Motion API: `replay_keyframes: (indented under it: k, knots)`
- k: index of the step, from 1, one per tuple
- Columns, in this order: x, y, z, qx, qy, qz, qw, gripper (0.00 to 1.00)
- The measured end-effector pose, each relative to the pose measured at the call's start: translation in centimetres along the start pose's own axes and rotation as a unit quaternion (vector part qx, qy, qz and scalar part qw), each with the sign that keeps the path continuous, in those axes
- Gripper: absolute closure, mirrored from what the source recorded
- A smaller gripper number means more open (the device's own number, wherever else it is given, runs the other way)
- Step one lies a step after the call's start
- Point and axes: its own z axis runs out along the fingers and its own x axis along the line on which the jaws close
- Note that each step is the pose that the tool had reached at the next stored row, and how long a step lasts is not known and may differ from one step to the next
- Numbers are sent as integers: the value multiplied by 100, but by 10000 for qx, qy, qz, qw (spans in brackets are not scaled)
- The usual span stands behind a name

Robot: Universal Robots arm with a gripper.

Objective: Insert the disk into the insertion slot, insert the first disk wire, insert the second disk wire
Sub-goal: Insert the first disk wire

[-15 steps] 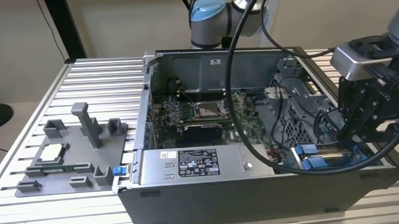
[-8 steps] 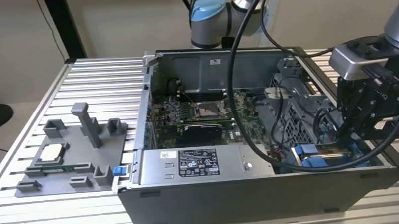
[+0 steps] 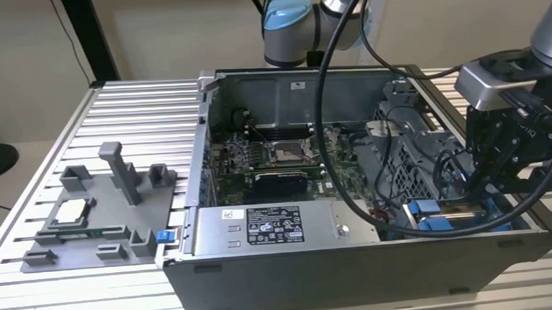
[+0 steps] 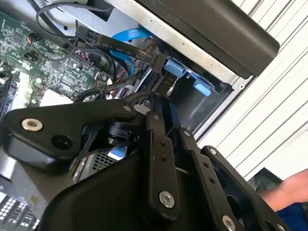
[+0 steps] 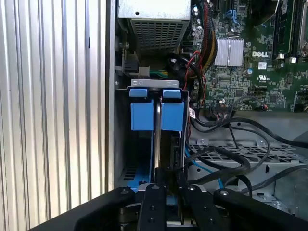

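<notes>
- Exterior view: an open grey metal computer case (image 3: 354, 269) lies on a ribbed aluminium table (image 3: 137, 111). The black robot gripper (image 3: 486, 189) hangs inside the case at 4 o'clock from the green motherboard (image 3: 276, 158). It is right over the silver disk in a bright blue plastic frame (image 3: 434, 218).
- The grey labelled power-supply box (image 3: 278, 227) sits at 9 o'clock from the disk. A grey plastic fixture tray (image 3: 85, 217) lies on the table at 9 o'clock from the case.
- First wrist view: the disk (image 5: 142, 115) stands end-on in the grey rectangular insertion slot (image 5: 154, 83), close against the case wall. Two blue tabs show side by side. The gripper (image 5: 163, 168) is short of them. I cannot tell how far open it is, or whether it has hold of anything.
- Second wrist view: the gripper (image 4: 166, 89) is short of the disk's blue tabs (image 4: 175, 67). A blue flat cable (image 4: 130, 34) curves nearby.
</notes>
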Motion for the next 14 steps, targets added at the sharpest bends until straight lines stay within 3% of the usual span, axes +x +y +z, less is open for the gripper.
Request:
replay_keyframes:
  k: [14]
  knots:
    - [-39, 0, 6, 0, 1, 0, 10000, 100]
